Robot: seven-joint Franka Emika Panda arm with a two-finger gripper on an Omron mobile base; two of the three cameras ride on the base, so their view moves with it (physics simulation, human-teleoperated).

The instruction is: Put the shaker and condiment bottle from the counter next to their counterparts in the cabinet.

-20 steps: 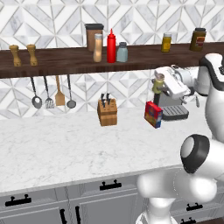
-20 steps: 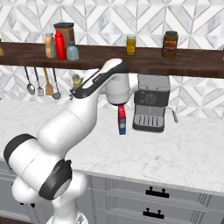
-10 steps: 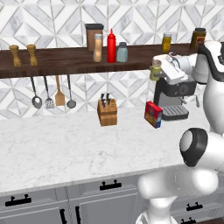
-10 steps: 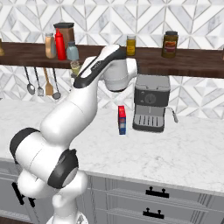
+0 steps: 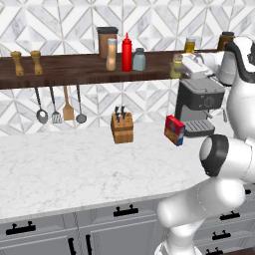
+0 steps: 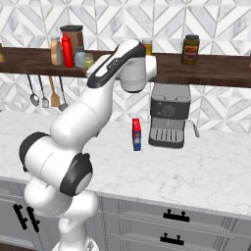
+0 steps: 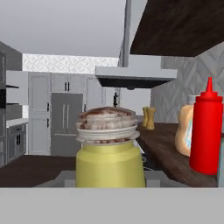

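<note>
claw (image 5: 180, 66) grips cylindrical olive-yellow shaker (image 7: 109, 154).

The shaker (image 5: 176, 66), a small olive-yellow jar with a silver-grey cap, stands upright in the air at the front edge of the dark wooden shelf (image 5: 74, 72), right of the pale blue-grey shaker (image 5: 139, 60). The tan condiment bottle (image 5: 111, 55) with its cream top stands upright on the shelf, just left of the red squeeze bottle (image 5: 126, 52). Below lies the white marble counter (image 5: 74, 164).
</note>
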